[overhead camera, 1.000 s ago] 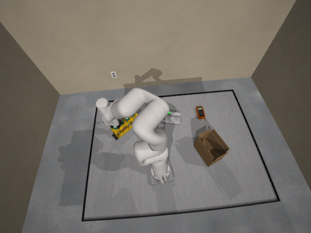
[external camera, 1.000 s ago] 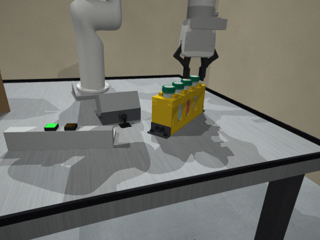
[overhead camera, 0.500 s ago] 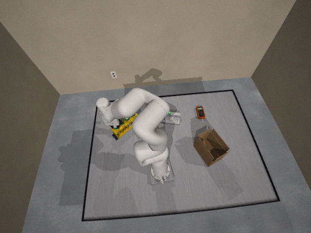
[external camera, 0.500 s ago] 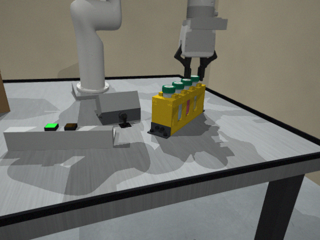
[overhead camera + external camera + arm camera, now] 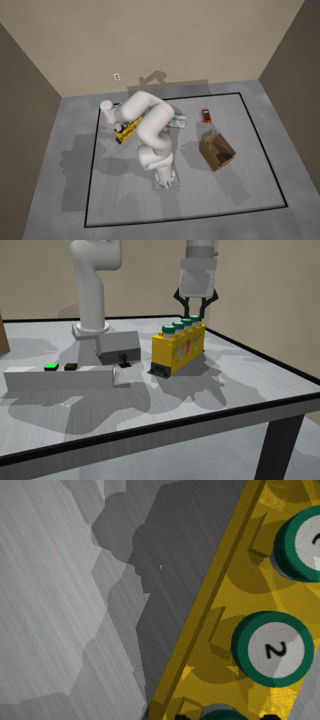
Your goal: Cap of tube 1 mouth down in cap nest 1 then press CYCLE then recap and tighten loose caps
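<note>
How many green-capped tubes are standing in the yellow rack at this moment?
4, in one row along the yellow rack: nearest, second, third, and the farthest, which sits between the claw's fingers. None looks hidden.
</note>
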Motion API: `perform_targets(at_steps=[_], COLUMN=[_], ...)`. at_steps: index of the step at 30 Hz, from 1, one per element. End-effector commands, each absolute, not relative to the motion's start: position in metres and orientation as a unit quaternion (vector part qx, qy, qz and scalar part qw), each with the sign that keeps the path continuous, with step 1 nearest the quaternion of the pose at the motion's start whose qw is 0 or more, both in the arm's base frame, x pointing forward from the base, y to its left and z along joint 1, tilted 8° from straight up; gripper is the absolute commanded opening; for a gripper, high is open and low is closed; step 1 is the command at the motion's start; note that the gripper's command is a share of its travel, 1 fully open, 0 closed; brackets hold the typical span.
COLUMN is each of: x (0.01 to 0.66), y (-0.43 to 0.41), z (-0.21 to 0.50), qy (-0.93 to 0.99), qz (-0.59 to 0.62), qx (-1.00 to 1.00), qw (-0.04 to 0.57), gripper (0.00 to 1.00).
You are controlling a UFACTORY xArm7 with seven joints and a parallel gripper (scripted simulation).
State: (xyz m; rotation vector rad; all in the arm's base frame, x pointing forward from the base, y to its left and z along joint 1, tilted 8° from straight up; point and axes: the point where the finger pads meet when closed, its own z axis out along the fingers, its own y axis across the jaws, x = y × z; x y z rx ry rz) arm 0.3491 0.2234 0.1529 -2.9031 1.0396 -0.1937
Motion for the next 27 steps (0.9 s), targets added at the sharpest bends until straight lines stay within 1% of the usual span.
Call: perform_targets(at_steps=[1, 6, 8, 14, 22, 27], x=[0.3498, 0.3498, 0.3498, 0.3498, 0.3498, 0.3498], y=[0.2244, 0.2244, 0.2244, 0.2244, 0.2244, 0.2244], z=[0.1540, 0.1538, 0.1538, 0.1536, 0.1534, 0.1534], qy=[0.464, 0.562, 0.562, 0.686, 0.805, 0.809], qz=[-0.066, -0.062, -0.062, -0.056, -0.046, -0.047], qx=[-0.883, -0.824, -0.824, -0.724, -0.589, -0.584], qw=[0.029, 0.037, 0.037, 0.046, 0.055, 0.055], gripper=[0.00, 0.00, 0.00, 0.00, 0.00, 0.00])
